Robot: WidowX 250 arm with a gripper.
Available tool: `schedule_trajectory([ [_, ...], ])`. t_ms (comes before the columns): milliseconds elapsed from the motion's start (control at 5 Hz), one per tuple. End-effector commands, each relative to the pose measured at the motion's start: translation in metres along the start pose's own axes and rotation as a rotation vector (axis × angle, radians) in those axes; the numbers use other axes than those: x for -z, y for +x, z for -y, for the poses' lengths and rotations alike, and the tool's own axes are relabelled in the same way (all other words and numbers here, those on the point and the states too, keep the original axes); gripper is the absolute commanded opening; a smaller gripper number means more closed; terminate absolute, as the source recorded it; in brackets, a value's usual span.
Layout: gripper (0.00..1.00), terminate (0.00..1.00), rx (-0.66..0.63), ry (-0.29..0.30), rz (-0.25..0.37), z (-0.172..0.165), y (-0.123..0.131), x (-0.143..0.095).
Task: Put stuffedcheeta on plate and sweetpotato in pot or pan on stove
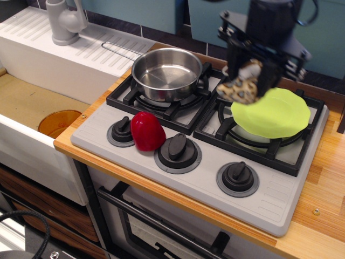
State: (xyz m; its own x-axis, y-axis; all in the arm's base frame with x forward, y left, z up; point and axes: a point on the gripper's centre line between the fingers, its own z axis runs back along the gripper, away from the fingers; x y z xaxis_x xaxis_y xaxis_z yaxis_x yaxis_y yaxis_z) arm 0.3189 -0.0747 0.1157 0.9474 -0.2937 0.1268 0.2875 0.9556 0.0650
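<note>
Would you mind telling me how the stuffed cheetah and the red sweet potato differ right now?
The stuffedcheeta is spotted tan plush; the sweetpotato is glossy plain red. The stuffedcheeta hangs in the gripper near the plate edge; the sweetpotato sits free on the stove beside the knobs. They look similar in size, and neither is at its goal.
</note>
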Motion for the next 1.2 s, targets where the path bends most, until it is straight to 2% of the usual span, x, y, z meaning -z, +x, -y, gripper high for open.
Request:
schedule_trajectory([
  [0,0.0,0.0,0.018,0.01,0.049,-0.025,0.023,-0.01],
  [200,0.0,0.0,-0.026,0.046,0.055,-0.011,0.027,-0.001],
  [400,0.0,0.0,-0.061,0.053,0.053,0.005,0.032,-0.001],
  [1000,0.0,0.0,-0.031,0.05,0.07,0.001,0.044,-0.003],
])
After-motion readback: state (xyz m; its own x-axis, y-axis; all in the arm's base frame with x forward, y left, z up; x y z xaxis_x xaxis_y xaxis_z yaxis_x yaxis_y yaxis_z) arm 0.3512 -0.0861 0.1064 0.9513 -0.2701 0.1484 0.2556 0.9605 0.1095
